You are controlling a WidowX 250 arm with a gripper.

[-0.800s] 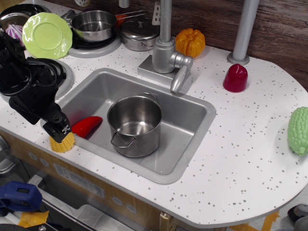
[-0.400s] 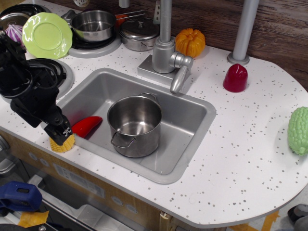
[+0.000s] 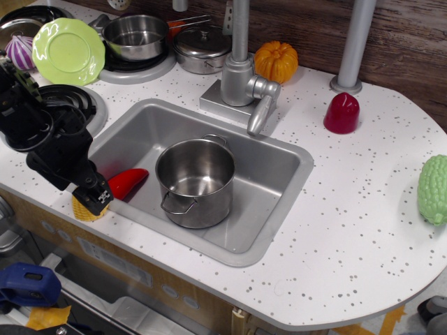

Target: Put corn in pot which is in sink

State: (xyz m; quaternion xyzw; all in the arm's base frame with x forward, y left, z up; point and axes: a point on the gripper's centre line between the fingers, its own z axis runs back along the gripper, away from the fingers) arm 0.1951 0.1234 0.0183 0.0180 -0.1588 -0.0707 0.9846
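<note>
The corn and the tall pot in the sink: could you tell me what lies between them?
In the only view, a red pepper lies between the corn and the pot, resting against the sink wall.

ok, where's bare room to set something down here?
Biggest bare patch: the counter right of the sink, between the red piece and the green vegetable. The sink floor right of the pot is also free. Crowded: back left by the stove, and front left at the pincer over the corn.
</note>
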